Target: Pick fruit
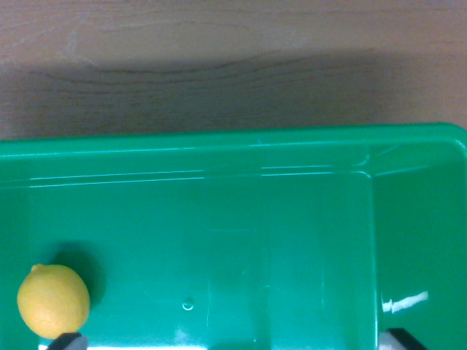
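I see the lemon [53, 301] low in the green bin [233, 138], far from its right wall. My end effector [232, 344] looks spread and empty; I'd centre over the lemon before descending.

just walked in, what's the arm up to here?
The wrist camera looks down into a green bin sitting on a wooden table. A single lemon lies on the bin floor at the wrist view's lower left. Only the tips of the gripper's fingers peek in at the bottom edge, one right beside the lemon, the other at far right. Nothing is held yet; the lemon sits near one finger rather than centred between them.
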`<action>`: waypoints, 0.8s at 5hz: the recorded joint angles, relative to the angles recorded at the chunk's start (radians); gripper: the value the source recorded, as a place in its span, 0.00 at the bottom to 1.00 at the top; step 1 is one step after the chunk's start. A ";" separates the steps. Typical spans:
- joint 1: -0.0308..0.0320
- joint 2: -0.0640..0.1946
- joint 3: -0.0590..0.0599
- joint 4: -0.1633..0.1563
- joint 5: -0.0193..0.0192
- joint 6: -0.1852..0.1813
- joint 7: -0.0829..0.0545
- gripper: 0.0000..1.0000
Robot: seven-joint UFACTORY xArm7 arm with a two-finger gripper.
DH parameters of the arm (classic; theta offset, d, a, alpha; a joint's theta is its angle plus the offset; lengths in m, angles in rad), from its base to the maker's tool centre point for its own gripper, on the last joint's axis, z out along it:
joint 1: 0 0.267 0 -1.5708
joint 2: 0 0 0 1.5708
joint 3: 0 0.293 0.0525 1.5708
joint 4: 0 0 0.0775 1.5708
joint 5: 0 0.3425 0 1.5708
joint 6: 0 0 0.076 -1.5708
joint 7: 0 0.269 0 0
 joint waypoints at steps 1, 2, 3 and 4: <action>0.0070 0.012 0.010 -0.028 0.0006 -0.038 -0.024 0.00; 0.0070 0.012 0.010 -0.028 0.0006 -0.038 -0.024 0.00; 0.0144 0.024 0.021 -0.057 0.0012 -0.078 -0.049 0.00; 0.0144 0.024 0.021 -0.057 0.0012 -0.078 -0.049 0.00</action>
